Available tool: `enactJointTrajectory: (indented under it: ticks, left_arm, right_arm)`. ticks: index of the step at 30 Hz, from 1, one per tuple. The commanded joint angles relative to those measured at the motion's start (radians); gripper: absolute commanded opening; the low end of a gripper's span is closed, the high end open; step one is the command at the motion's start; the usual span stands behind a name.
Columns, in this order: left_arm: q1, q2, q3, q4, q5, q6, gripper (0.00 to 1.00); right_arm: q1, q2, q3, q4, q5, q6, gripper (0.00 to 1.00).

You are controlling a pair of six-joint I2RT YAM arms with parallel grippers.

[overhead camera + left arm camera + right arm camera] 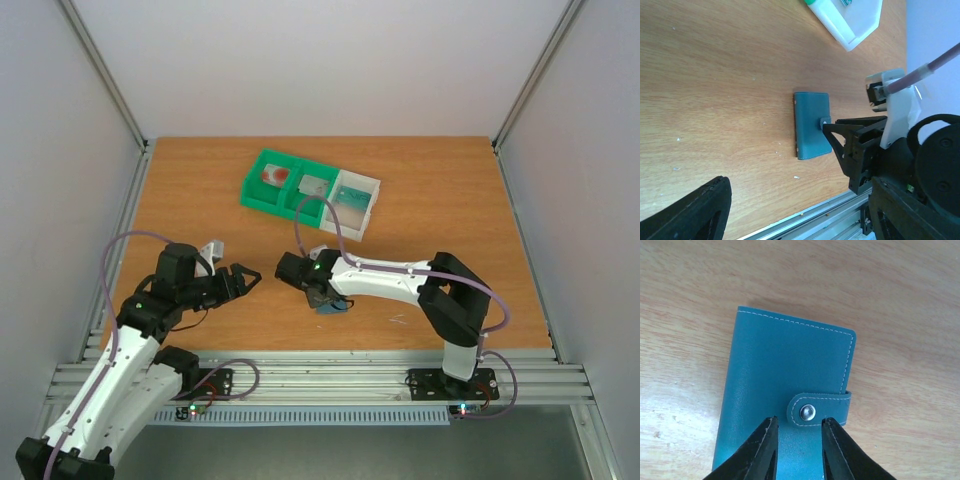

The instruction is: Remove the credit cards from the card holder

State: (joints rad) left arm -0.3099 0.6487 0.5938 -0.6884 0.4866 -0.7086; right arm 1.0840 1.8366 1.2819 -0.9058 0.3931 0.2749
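Observation:
The card holder (pixel 790 360), a teal-blue wallet, lies closed and flat on the table with its snap strap (pixel 807 412) fastened. It also shows in the left wrist view (pixel 811 125) and as a blue edge in the top view (pixel 334 307). My right gripper (pixel 799 421) hovers directly over it, jaws a narrow gap apart by the snap, holding nothing; it also shows in the top view (pixel 322 297). My left gripper (pixel 245 280) is open and empty, to the holder's left. A white-and-red card (pixel 275 177), a grey card (pixel 313 185) and a teal card (pixel 352 205) lie in the bin tray.
The green-and-white bin tray (pixel 262 201) stands at the back centre of the wooden table; its white end shows in the left wrist view (pixel 850 25). An aluminium rail (pixel 320 375) runs along the near edge. The right arm (pixel 400 280) stretches leftward over the table.

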Motion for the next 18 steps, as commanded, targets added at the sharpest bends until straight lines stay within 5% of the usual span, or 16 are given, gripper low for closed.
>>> enactJointTrajectory:
  ticks: [1,10,18]
  left_arm:
    - [-0.004,-0.008,-0.01,0.051,0.01,-0.015,0.76]
    - [-0.003,-0.006,-0.021,0.044,0.007,0.001,0.76]
    - [-0.004,-0.006,-0.016,0.047,0.018,0.006,0.76]
  right_arm:
    - [0.01,0.044,0.016,0.015,0.01,0.006,0.28]
    - [0.008,0.137,0.036,-0.04,0.075,0.033,0.28]
    - [0.004,0.135,0.033,-0.066,0.107,0.048,0.02]
